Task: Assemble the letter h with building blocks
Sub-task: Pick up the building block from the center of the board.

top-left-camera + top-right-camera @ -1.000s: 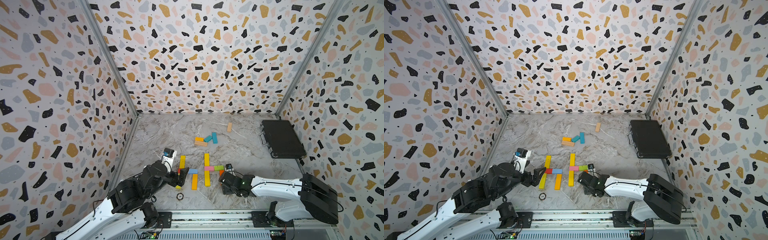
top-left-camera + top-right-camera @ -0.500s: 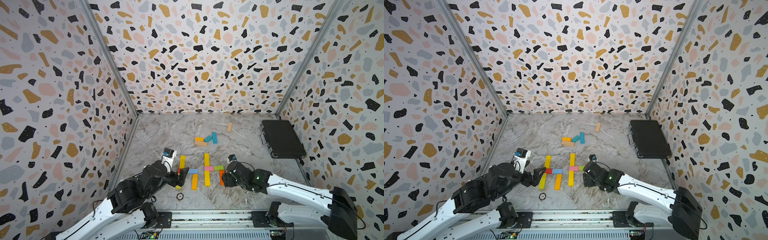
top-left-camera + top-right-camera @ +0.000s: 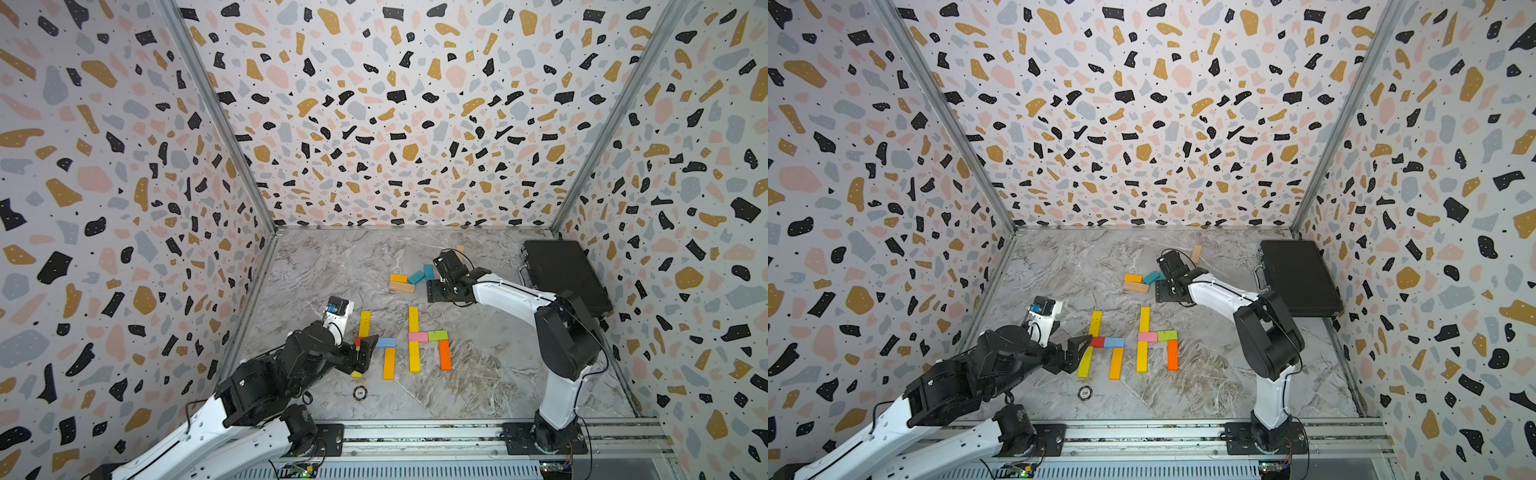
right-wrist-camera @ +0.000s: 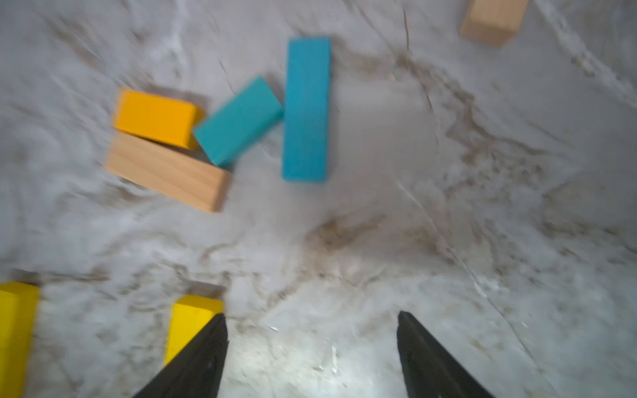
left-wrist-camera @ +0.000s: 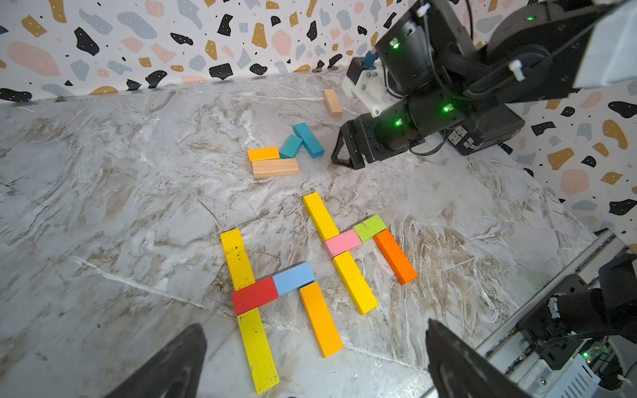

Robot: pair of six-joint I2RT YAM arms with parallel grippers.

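Two h-shaped groups of building blocks lie flat near the front. The left group has yellow (image 3: 365,323), blue (image 3: 386,342) and amber (image 3: 389,363) pieces. The right group has yellow (image 3: 413,319), pink (image 3: 417,336), green (image 3: 438,335) and orange (image 3: 444,354) pieces. Farther back lie loose orange (image 4: 157,117), wood (image 4: 165,172), teal (image 4: 238,120) and blue (image 4: 305,110) blocks. My right gripper (image 3: 433,291) (image 4: 312,317) hovers open and empty just in front of the blue one. My left gripper (image 3: 363,355) (image 5: 313,334) stands wide open and empty over the left group's lower end.
A black case (image 3: 561,274) lies along the right wall. A small round disc (image 3: 360,392) sits near the front. One short wood block (image 3: 459,249) lies alone toward the back wall. The metal rail (image 3: 415,432) runs along the front edge.
My right arm has swung from beside the orange block at the front toward the back, up to the loose blocks, its jaws still open. The left arm has stayed put.
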